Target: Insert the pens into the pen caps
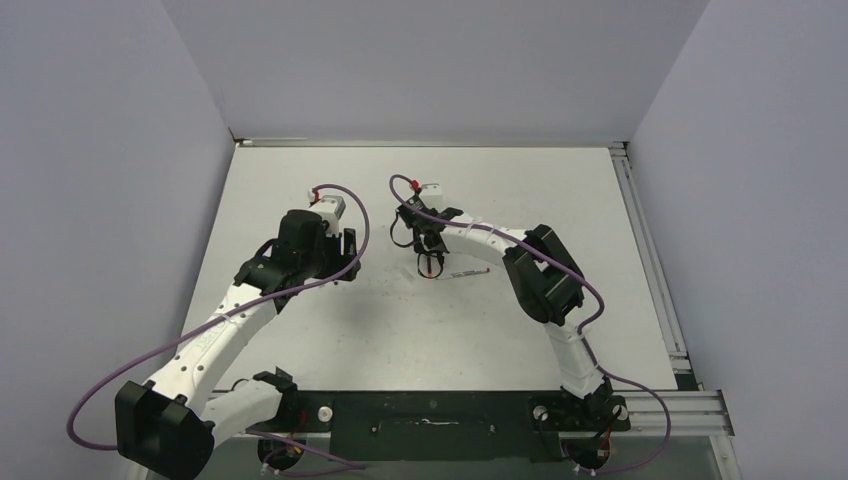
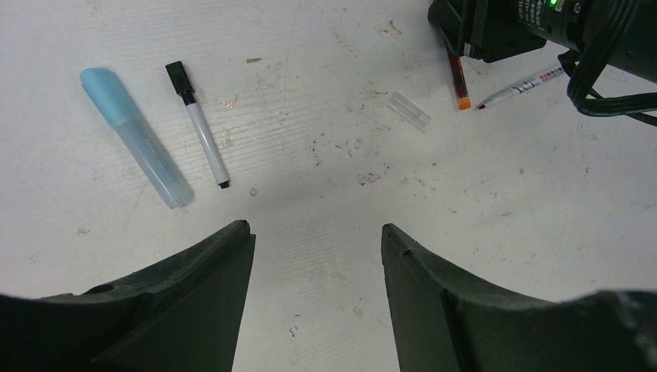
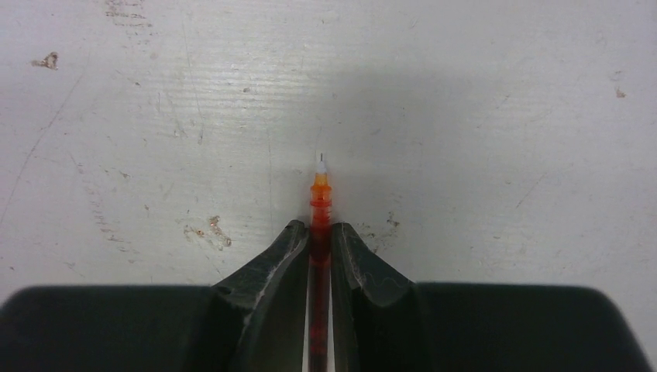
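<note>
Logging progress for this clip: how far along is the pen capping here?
Done: nothing that I can see; the clear cap lies loose on the table. In hand: the right hand is shut on the red pen, its tip bare. The left hand is open and empty. Left: capping the red pen and the white pen beside it. The black-ended pen and the light-blue pen lie untouched.

The first pen (image 3: 319, 208) is red, orange-tipped; second pen (image 2: 205, 139) white, black-ended; cap (image 2: 135, 138) clear; table (image 2: 310, 46) white, scuffed grey.
</note>
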Robot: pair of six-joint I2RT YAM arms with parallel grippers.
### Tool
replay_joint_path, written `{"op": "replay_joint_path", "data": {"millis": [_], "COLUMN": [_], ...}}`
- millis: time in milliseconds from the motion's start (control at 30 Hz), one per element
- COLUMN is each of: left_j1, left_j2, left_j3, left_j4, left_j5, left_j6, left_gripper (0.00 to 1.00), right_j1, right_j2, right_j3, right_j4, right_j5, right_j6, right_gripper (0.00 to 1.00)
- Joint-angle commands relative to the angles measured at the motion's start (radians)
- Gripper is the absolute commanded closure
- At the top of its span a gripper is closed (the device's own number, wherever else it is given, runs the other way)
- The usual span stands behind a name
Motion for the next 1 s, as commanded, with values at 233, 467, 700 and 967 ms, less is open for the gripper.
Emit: {"op": "replay_joint_path", "data": {"millis": [233,467,700,967], "left_j1": [-0.003,-0.003,-0.003,-0.003], "left_j2": [-0.008,-0.018,-0.032,-0.042], "left_j3": [0.009,0.005,-0.003,-0.017], "left_j4": [0.038,0.041,0.056,0.113], "left_j5": [-0.007,-0.007,0.036,0.189], "left_j6": [-0.001,-0.001,0.0,-0.054], "left_gripper": [0.41,0.4,0.4,0.4], "right_j1": [-0.01,-0.017,-0.018,-0.017], "right_j2": [0.052,-0.012,-0.142,-0.356], "right_j3": [0.046,0.064,-0.015,-0.159], "right_j4": [0.005,0.025,0.076,0.135], "right_j5": [-0.032,-0.03,-0.016,-0.058], "right_j6": [0.01,-0.002,-0.004,0.0], "right_gripper": [0.95,0.95,0.95,0.95]}}
